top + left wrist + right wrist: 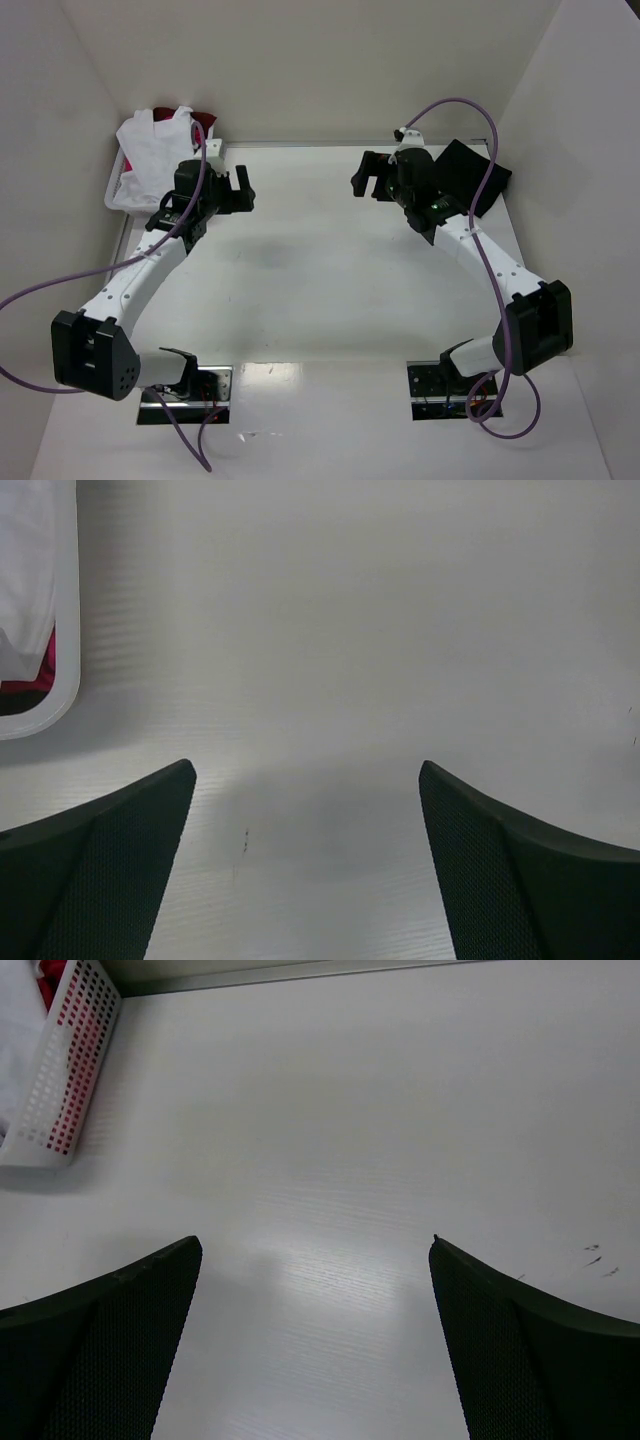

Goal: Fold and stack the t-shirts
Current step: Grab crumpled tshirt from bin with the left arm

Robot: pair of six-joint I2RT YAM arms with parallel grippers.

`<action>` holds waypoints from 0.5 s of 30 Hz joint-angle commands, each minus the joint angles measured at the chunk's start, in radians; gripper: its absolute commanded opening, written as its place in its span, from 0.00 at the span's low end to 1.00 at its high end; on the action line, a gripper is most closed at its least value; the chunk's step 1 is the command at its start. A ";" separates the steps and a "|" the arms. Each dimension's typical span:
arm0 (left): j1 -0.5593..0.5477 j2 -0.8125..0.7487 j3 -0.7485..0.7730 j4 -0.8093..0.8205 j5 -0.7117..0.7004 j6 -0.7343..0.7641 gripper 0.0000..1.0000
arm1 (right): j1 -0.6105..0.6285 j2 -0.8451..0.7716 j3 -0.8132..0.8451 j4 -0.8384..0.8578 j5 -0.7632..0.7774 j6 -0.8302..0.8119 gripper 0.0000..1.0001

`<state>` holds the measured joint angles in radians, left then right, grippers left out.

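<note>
Top view with two wrist views. One basket (113, 192) stands at the far left corner of the table (320, 300) and serves as the landmark.

Counts: two arms, two claws, one basket, and two whole shirts in sight.

One white t-shirt (150, 150) is heaped inside the basket and spills over its far rim. It is crumpled, so it has no readable long axis. A sliver of pink cloth (43, 662) shows beneath it at the basket's edge; how many garments lie under there cannot be told.

One black t-shirt (478, 172) lies flat on the table, well apart from the basket on the opposite, right side. It is a folded panel turned cornerwise to the table edges. The right arm covers part of it, so its long axis is unclear.

The left claw (243, 190) hangs just beside the basket, on the side toward the table's middle. Its fingers (100, 870) are spread wide with nothing between them. The right claw (361, 177) hangs between the basket and the black t-shirt, nearer the shirt. Its fingers (540, 1340) are likewise spread wide, with only bare table between them.
</note>
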<state>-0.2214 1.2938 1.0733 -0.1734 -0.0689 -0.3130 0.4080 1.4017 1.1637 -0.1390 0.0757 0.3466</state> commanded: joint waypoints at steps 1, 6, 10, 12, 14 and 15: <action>-0.003 -0.056 0.008 0.018 -0.012 0.011 1.00 | 0.008 -0.018 -0.001 0.033 0.021 0.017 1.00; -0.003 -0.123 -0.004 0.052 -0.098 -0.026 1.00 | 0.008 -0.040 -0.001 0.033 0.012 0.028 1.00; 0.019 -0.130 0.054 0.061 -0.263 -0.087 1.00 | 0.008 -0.058 -0.001 0.033 -0.010 0.028 1.00; 0.051 -0.101 0.119 0.031 -0.278 -0.100 1.00 | 0.008 -0.070 -0.016 0.050 -0.010 0.037 1.00; 0.112 -0.029 0.200 -0.009 -0.240 -0.110 1.00 | 0.008 -0.079 -0.016 0.050 -0.010 0.037 1.00; 0.128 0.001 0.241 -0.026 -0.239 -0.095 1.00 | 0.008 -0.079 -0.016 0.050 -0.010 0.037 1.00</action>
<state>-0.1539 1.2282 1.1923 -0.1978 -0.2596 -0.3767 0.4080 1.3727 1.1522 -0.1352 0.0647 0.3733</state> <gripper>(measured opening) 1.001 0.999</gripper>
